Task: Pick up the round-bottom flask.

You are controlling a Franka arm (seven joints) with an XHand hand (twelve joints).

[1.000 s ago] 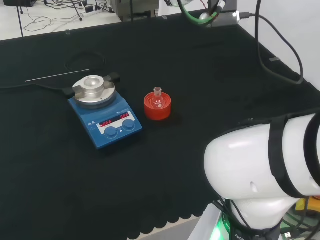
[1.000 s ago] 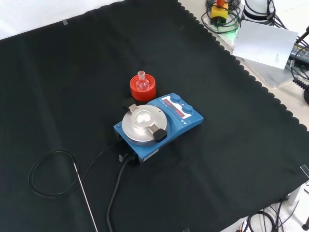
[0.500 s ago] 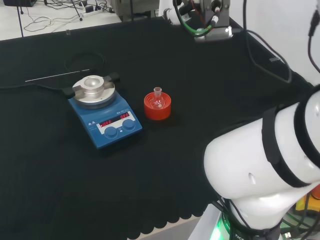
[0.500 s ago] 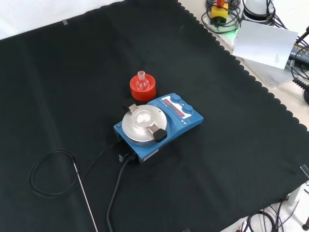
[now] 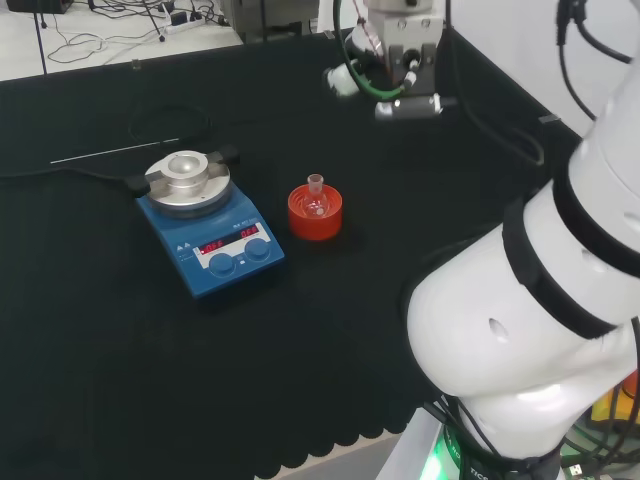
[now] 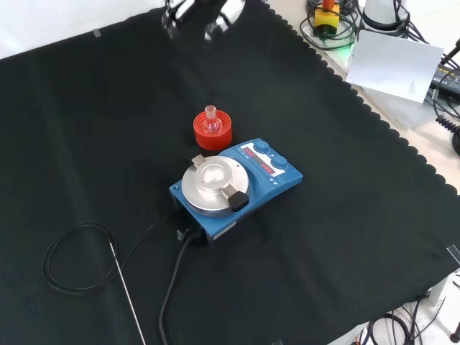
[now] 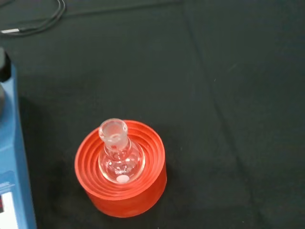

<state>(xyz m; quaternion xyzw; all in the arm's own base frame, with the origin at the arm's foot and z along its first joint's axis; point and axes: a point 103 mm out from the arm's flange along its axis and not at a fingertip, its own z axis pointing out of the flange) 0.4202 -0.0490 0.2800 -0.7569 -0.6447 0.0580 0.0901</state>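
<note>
Flask: one small clear round-bottom flask point(image 7: 119, 160) is sitting upright in its stand, neck pointing up, with nothing touching it.
Stand: one red ribbed ring point(image 7: 124, 191) is carrying the flask and is resting on the black cloth near the middle of the bench point(image 6: 359, 237).
Stirrer: one blue hotplate stirrer point(image 6: 237, 188) with a round metal top plate is standing just beside the red ring; in the head view it is lying to the ring's left, in the front view it is lying nearer the camera than the ring.
Cable and probe: one black cable point(image 6: 72, 255) is looping on the cloth beside the stirrer, and one thin metal rod point(image 6: 128, 291) is lying next to the loop.
Hand: the hand point(image 6: 205, 16) is hanging above the cloth at the top edge of the front view, blurred, well apart from the flask and touching none of the things; in the head view the wrist assembly point(image 5: 398, 50) is hovering beyond and to the right of the ring.
Hand state: I cannot tell whether its fingers are straight or curled; it is holding nothing that can be seen.
</note>
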